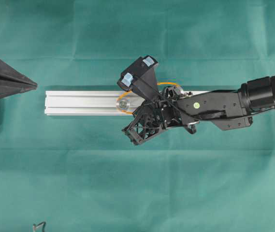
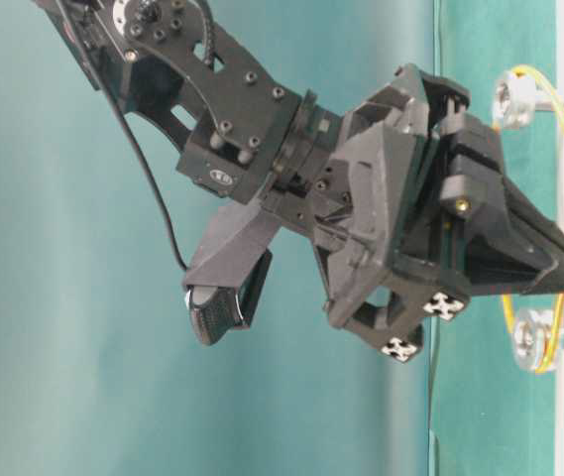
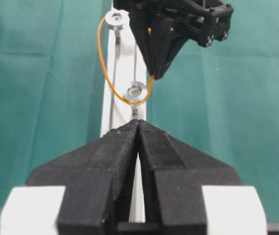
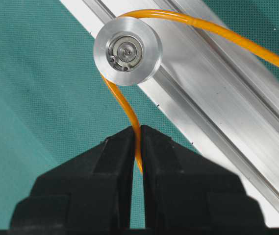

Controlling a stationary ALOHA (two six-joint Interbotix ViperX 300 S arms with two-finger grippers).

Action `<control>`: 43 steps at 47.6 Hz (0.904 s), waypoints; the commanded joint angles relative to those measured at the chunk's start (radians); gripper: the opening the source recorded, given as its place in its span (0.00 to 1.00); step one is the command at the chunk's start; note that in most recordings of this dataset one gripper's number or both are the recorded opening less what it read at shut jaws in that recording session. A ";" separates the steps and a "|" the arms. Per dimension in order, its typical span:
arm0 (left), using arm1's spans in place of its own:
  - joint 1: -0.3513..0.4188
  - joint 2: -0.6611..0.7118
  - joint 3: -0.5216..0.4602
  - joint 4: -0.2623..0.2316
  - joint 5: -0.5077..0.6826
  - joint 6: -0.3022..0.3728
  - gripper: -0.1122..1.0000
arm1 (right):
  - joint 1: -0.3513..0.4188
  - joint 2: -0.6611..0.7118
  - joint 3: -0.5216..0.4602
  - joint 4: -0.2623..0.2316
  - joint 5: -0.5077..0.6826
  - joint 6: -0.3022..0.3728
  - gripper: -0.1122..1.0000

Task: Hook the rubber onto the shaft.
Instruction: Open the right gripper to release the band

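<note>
Right wrist: rubber (image 4: 129, 110) between gripper (image 4: 137, 147) tips.

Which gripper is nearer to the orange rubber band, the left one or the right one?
Right. The right gripper is shut on the rubber band beside a pulley. The left gripper is shut, well away past the rail's far end.
</note>
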 commanded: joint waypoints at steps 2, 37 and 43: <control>0.003 0.006 -0.032 0.003 -0.006 -0.002 0.10 | -0.002 -0.041 -0.008 -0.008 -0.002 -0.002 0.16; 0.003 0.006 -0.034 0.003 -0.005 0.000 0.10 | -0.002 -0.043 -0.008 -0.008 0.003 -0.032 0.62; 0.003 0.006 -0.034 0.003 -0.006 -0.002 0.10 | -0.002 -0.043 -0.008 -0.008 0.003 -0.034 0.93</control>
